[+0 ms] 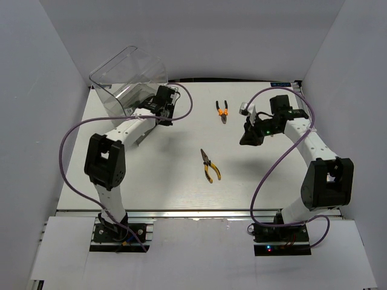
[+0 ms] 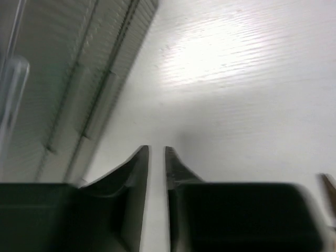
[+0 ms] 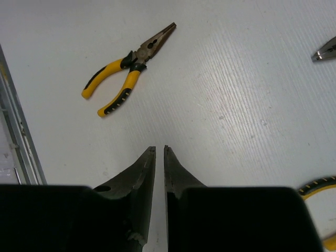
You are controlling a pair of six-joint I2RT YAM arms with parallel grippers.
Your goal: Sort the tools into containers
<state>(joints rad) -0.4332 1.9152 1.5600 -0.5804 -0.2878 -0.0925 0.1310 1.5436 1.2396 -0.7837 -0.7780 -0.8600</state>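
The clear container [image 1: 130, 78] with a curved top stands at the far left; its ribbed grey drawers [image 2: 79, 79] fill the left of the left wrist view. My left gripper [image 1: 166, 119] [image 2: 157, 149] is beside the container, shut and empty over bare table. Orange-handled pliers [image 1: 223, 111] lie at the far middle. Yellow-handled long-nose pliers [image 1: 210, 165] [image 3: 126, 71] lie at the centre. My right gripper [image 1: 247, 140] [image 3: 159, 148] is right of them, shut and empty above the table. Another yellow-and-black handle [image 3: 317, 186] shows at the right wrist view's lower right. No screwdrivers show.
A small white part is mounted on the right arm's wrist. A metal plier tip [image 3: 325, 50] shows at the right edge of the right wrist view. White walls enclose the table on three sides. Purple cables loop off both arms.
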